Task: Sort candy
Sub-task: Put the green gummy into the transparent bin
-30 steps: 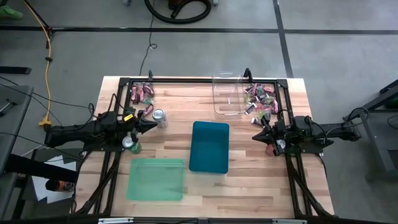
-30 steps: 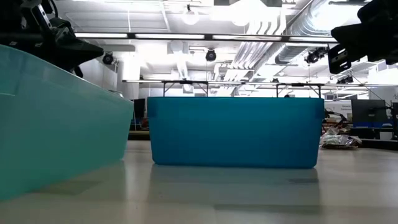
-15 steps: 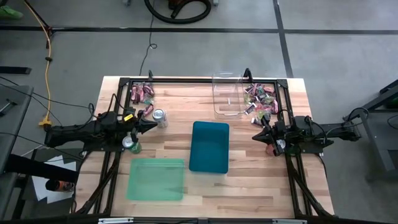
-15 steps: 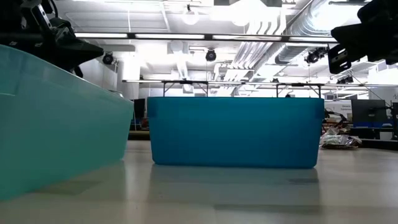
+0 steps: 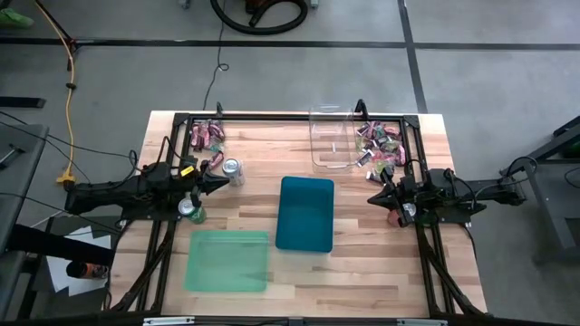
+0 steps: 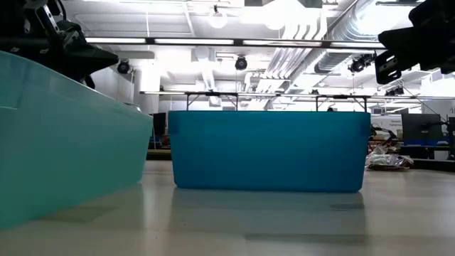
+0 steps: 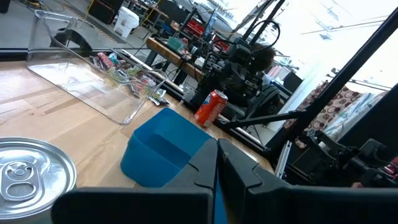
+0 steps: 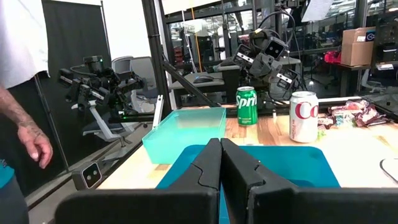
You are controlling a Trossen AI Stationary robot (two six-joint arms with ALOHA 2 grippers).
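Wooden planks form the top of the bench [image 5: 353, 272], which we read from its near edge to its far edge. Closest to the near edge, toward the left, we see a pale green bin [image 5: 227, 261]. Beyond it, at the middle of the bench, stands a teal bin [image 5: 305, 214]; in the low view these two bins fill the foreground.

At mid-depth we find both arms. The left gripper [image 5: 221, 181] hangs by the left edge with its fingers pressed together and nothing between them, pointing toward the centre. A green can [image 5: 189, 209] stands just beside it on the near side, and a silver can [image 5: 233, 170] just beyond its tip. The right gripper [image 5: 375, 198] hangs by the right edge, likewise pressed together and holding nothing; a red can [image 5: 392, 217] sits under that arm.

Farther back, toward the far edge, rests a clear bin [image 5: 332, 138]. Candy lies in two heaps: one pile [image 5: 207, 136] of reddish pieces at the far left corner, and a second pile [image 5: 380, 143] of mixed colours at the far right corner, just beside the clear bin. We can tell that none of the bins contains candy.

A person's hand [image 8: 36, 147] shows beyond the bench in the right wrist view.
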